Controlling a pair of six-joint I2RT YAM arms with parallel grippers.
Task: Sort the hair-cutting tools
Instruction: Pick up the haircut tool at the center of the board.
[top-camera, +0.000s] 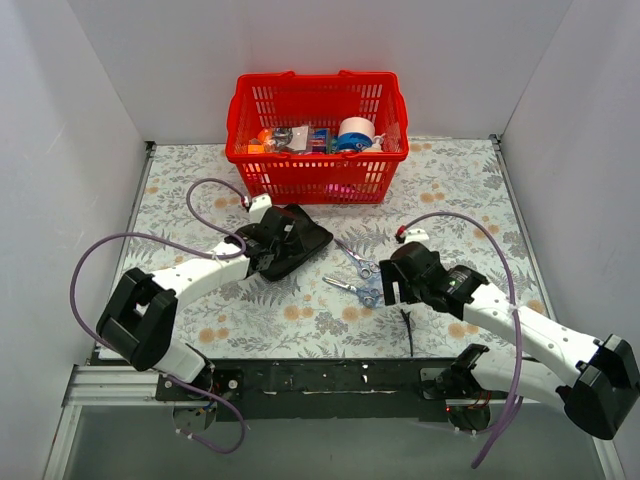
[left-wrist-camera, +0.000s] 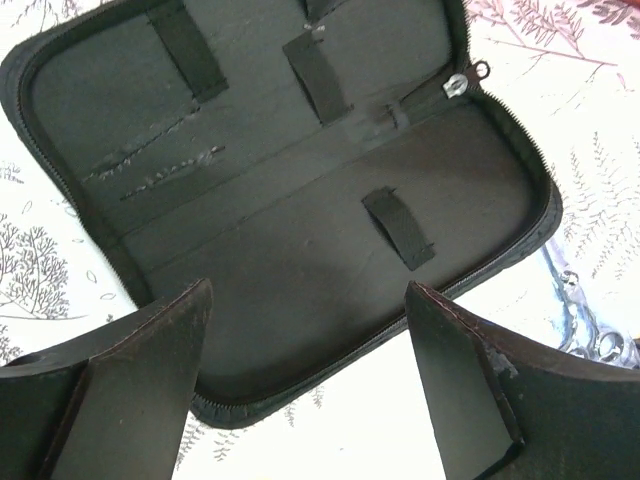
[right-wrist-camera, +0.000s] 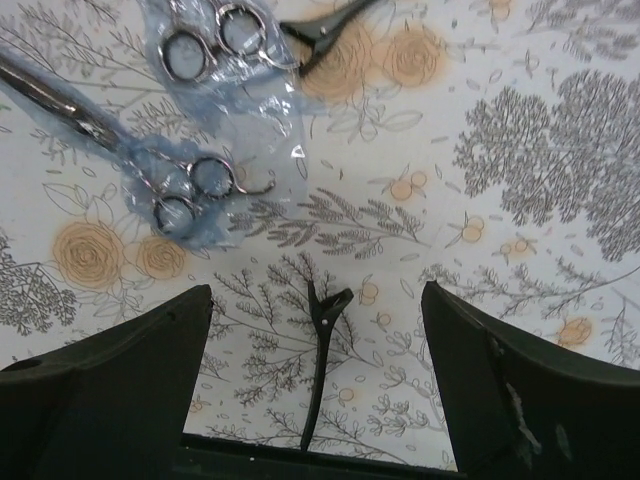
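Left gripper (left-wrist-camera: 308, 300) hangs over the open pouch (left-wrist-camera: 300, 200) with its jaws spread, holding nothing. The right gripper (right-wrist-camera: 315, 290) is spread wide too and is also unloaded, above the flowered tabletop (top-camera: 450, 180).

The red basket (top-camera: 318, 175) is the biggest thing there, at the far middle, with a tape roll and other small goods inside. Only the top view shows it.

Just near of the basket and a little left lies the black pouch, unzipped and flat. From above, the left arm covers much of it. The left wrist view alone shows its inside: dark lining, several elastic straps and a zipper pull at the right rim.

Between the pouch and the right gripper lie two pairs, the far scissors (top-camera: 358, 260) and the near scissors (top-camera: 352, 289). They are apart from each other, with blades to the left and loops to the right. The right wrist view adds that the pale blue around each pair's loops is crumpled clear plastic. The left wrist view catches only a sliver of metal loops at its right edge, just past the pouch.

Smallest is the black clip (right-wrist-camera: 318, 360), near the tabletop's near edge, right of middle and well apart from the pouch. A second clip (right-wrist-camera: 325, 25) pokes in at the top of the right wrist view, just beside one pair's loops. From above I cannot make it out.
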